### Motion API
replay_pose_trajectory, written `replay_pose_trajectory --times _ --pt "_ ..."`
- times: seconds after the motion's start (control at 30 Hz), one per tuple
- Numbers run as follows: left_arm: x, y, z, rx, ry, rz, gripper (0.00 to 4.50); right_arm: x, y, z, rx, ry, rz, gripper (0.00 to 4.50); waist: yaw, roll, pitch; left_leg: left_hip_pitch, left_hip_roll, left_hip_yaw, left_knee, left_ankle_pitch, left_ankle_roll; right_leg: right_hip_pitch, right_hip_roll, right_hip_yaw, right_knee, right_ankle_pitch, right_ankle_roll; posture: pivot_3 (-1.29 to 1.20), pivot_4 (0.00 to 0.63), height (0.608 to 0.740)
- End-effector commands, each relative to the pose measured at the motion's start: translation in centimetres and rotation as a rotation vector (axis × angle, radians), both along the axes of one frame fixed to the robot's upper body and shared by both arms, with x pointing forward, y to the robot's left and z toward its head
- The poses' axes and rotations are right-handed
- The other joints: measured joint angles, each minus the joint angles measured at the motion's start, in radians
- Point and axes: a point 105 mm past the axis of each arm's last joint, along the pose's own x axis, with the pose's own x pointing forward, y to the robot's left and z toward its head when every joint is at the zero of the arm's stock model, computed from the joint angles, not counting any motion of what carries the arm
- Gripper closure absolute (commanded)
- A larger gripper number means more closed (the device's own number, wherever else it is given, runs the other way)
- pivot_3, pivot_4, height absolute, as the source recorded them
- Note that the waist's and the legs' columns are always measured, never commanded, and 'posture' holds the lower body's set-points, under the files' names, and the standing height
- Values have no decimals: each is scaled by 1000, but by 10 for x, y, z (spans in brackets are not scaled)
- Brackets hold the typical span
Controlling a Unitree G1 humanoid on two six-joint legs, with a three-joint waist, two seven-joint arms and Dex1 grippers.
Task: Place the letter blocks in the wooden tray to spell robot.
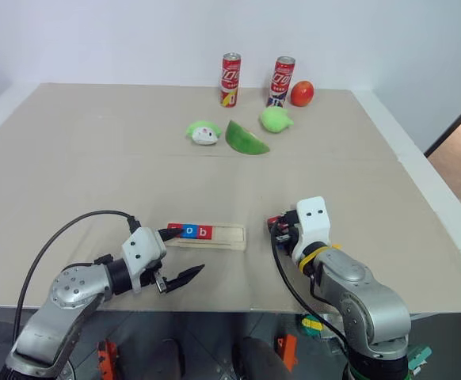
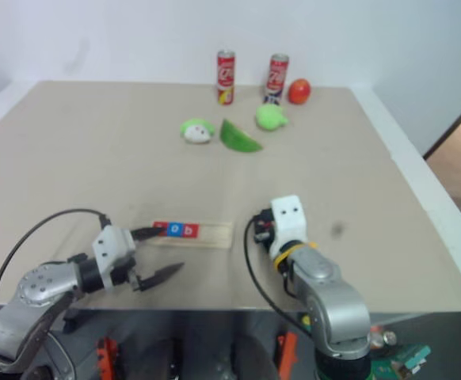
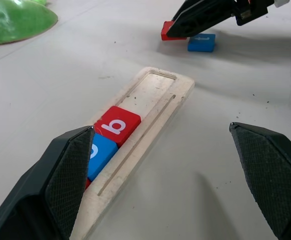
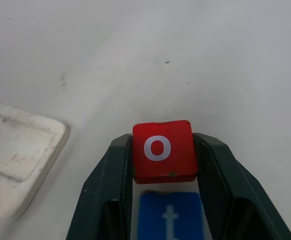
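The wooden tray (image 1: 229,236) lies near the table's front edge. Its left end holds three letter blocks in a row: a red one (image 1: 175,229), a blue one (image 1: 188,231) and a red "b" (image 3: 118,125). My left gripper (image 1: 184,255) is open at that left end, one finger beside the tray and the other toward the table edge. To the right of the tray, my right gripper (image 4: 161,139) is shut on a red "o" block (image 4: 161,150). A blue "t" block (image 4: 169,217) lies on the table just under it.
At the back of the table stand two red cans (image 1: 230,79) (image 1: 282,81) and a red fruit (image 1: 302,93). In front of them lie a green wedge (image 1: 245,138), a green round piece (image 1: 276,119) and a green-and-white piece (image 1: 203,132). The table edge (image 1: 215,310) runs close below both grippers.
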Motion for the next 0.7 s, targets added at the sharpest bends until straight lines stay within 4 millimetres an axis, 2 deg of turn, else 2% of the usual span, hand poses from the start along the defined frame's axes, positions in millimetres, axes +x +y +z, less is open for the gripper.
replay_pose_trajectory --times 0.03,0.17,0.3,0.47,0.53,0.57,0.7 --pt "0 -4 6 4 -29 -37 0 6 6 18 19 -78 7 3034 0 0 0 0 0 0 0 0 0 0 0 0 0 0 0 0 150 740" --pt "3 -5 7 7 -33 -39 0 14 14 18 20 -85 24 3034 1 0 0 0 0 0 0 0 0 0 0 1 0 0 1 0 150 740" --pt "4 -5 9 6 -37 -35 0 23 16 9 10 -77 21 3034 1 0 0 -1 -1 0 -1 0 0 0 0 1 0 -1 2 0 150 740" --pt "3 -4 10 13 -38 -26 0 22 22 -8 43 -42 36 3034 2 0 0 -1 -1 0 -1 0 -1 0 0 1 -1 -1 2 0 150 740" --pt "2 -3 10 16 -38 -19 0 21 23 -9 53 -45 44 3034 1 0 0 -1 0 0 -2 0 -1 0 0 0 0 -2 2 0 150 740" --pt "2 -3 10 18 -37 -16 0 21 24 -7 58 -54 47 2212 1 0 0 -1 0 0 -2 0 -1 0 0 1 0 -1 2 0 150 740" --pt "-1 -2 9 23 -33 -13 0 22 27 10 103 -90 65 831 1 0 0 -1 0 0 -1 0 -1 0 0 0 0 -1 2 0 150 740"
